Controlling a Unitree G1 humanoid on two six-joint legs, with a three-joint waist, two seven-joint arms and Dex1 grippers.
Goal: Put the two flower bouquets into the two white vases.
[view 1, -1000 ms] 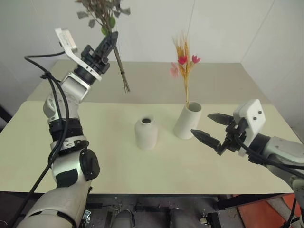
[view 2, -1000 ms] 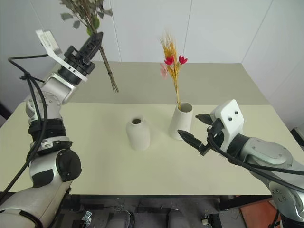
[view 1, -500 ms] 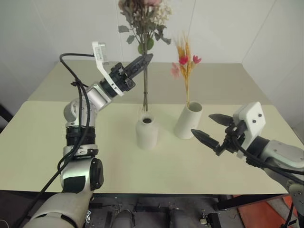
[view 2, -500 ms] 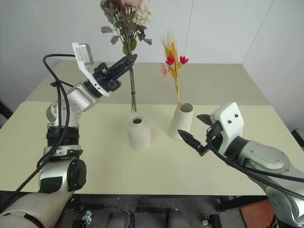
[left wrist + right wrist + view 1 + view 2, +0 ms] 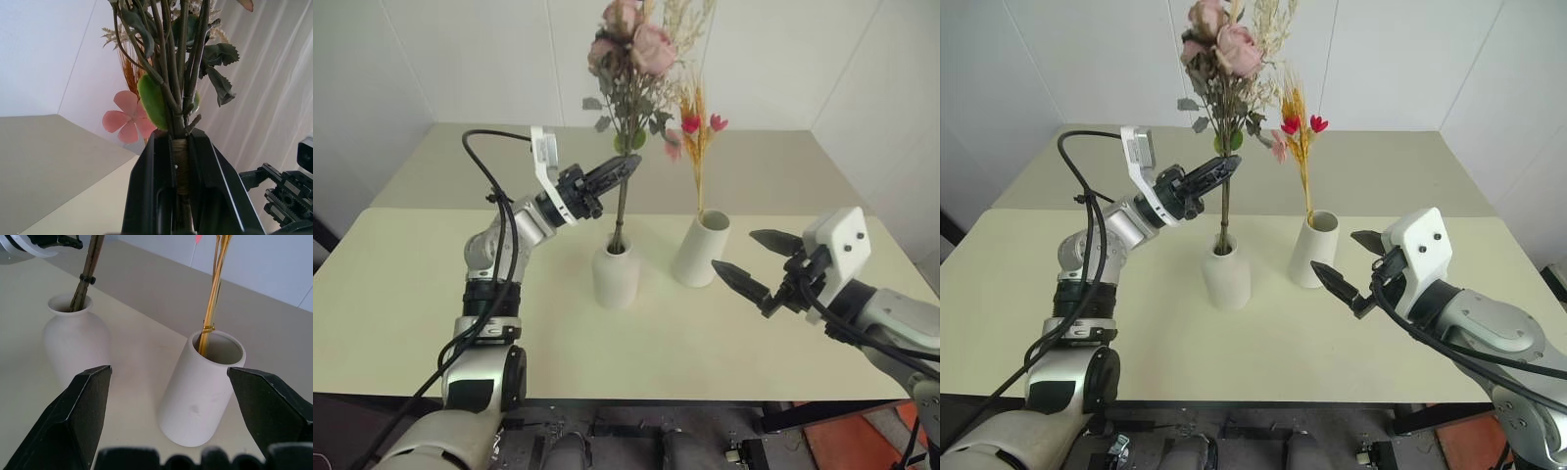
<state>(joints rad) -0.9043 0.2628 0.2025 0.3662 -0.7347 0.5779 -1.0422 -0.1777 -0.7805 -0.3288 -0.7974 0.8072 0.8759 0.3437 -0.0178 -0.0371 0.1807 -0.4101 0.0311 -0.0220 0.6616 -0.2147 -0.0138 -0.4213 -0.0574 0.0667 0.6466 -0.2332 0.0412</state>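
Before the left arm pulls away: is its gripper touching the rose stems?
Touching. In the left wrist view the left gripper's two fingers press the wrapped rose stems from both sides, with no gap.

Cream table point(image 5: 431, 294): bottle vase point(image 5: 616, 276), tapered vase point(image 5: 700, 250) standing near.

Rose bouquet point(image 5: 1224, 59) in bottle vase point(image 5: 1226, 274)

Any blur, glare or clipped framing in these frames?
Left wrist view: rose bouquet stems sharp, wall behind washed out bright. Right wrist view: own black fingers soft and close, tapered vase sharp. Eye views: even light, soft shadows on the table, bouquet top cut by the frame edge.
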